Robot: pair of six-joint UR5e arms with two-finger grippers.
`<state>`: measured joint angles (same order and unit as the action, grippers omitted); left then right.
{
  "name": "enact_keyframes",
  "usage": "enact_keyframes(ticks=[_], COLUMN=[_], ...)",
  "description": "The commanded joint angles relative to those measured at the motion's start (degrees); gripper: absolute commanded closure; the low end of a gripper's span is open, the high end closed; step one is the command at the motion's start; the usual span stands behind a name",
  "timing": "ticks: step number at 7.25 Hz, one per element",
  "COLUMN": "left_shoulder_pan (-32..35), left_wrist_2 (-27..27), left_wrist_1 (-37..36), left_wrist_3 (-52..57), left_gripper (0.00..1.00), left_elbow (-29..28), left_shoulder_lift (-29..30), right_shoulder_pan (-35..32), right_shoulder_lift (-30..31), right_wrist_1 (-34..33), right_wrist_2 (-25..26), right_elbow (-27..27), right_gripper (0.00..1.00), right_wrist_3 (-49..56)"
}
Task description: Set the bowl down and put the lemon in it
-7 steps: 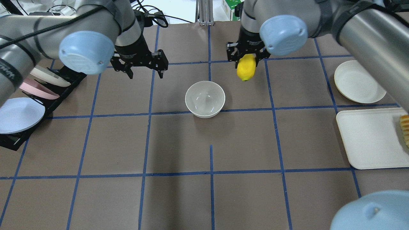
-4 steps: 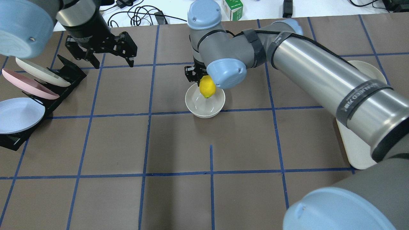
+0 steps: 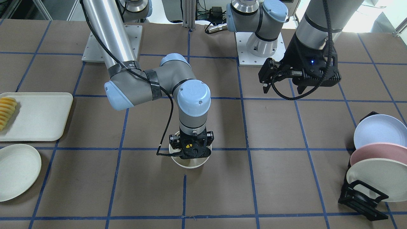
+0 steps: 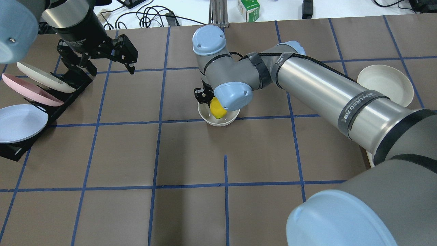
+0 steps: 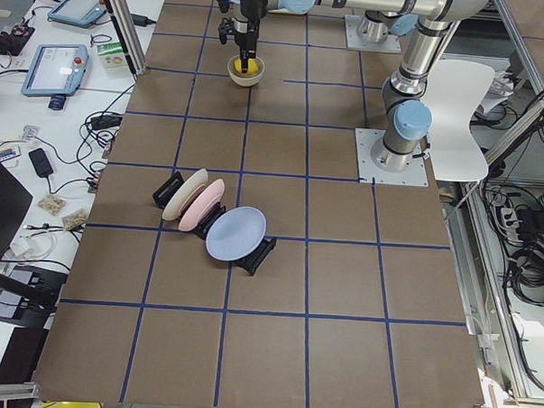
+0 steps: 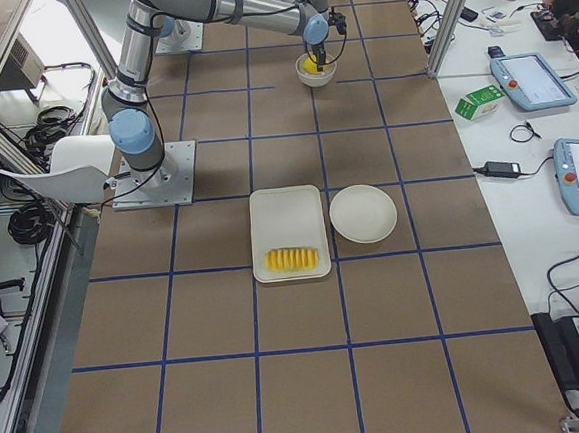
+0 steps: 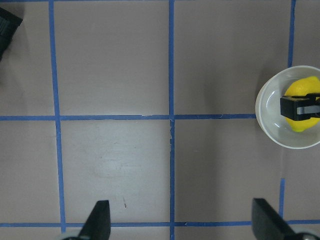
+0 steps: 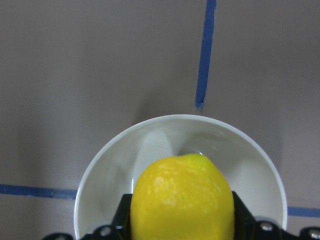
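Note:
The off-white bowl [image 4: 209,118] stands on the brown table near the middle; it also shows in the front view [image 3: 190,163] and the left wrist view [image 7: 275,131]. My right gripper [image 4: 215,107] is shut on the yellow lemon [image 4: 217,110] and holds it low inside the bowl. In the right wrist view the lemon [image 8: 182,200] sits between the fingers, over the bowl's [image 8: 150,145] hollow. I cannot tell whether the lemon touches the bottom. My left gripper [image 4: 112,70] is open and empty, raised over the table far to the bowl's left, near the plate rack.
A black rack [image 4: 73,80] with three pastel plates stands at the left edge. A shallow off-white plate [image 4: 385,83] lies at the right. A white tray [image 3: 35,116] with a ridged piece of bread [image 3: 6,111] lies next to it. Cables and a green box [image 4: 248,8] lie beyond the far edge.
My right arm carried the lemon left from beside the bowl and lowered it into the bowl. My left gripper, still open, drew away to the left toward the rack.

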<state>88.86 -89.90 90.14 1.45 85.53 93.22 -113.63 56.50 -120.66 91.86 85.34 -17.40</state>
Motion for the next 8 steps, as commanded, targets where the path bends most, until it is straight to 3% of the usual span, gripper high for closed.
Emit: enact_keyframes(ticks=[1,2,3,5,8], left_shoulder_pan=[0.0,0.0,0.0,-0.2,-0.2], left_wrist_2=[-0.3,-0.5,-0.7,-0.5,-0.5], left_wrist_1=[-0.1,-0.1,0.0,-0.1,0.0], left_wrist_3=[0.2,0.2,-0.1,-0.1,-0.3], left_gripper=[0.00,0.00,0.00,0.00,0.00], left_elbow=[0.4,0.4,0.4,0.4,0.5], left_shoulder_lift=[-0.6,-0.8,-1.4,-1.5,-1.5], right_shoulder_pan=[0.0,0.0,0.1,0.2,4.6], right_shoulder_lift=[-1.2,-1.1,-0.8,4.0,18.7], right_wrist_1=[-0.5,-0.5,-0.2,0.9,16.2], right_wrist_2=[-0.3,0.0,0.1,0.2,0.2], right_elbow=[0.4,0.4,0.3,0.2,-0.3], right_gripper=[0.49,0.11,0.00,0.00,0.00], right_wrist_3=[0.2,0.3,0.3,0.9,4.2])
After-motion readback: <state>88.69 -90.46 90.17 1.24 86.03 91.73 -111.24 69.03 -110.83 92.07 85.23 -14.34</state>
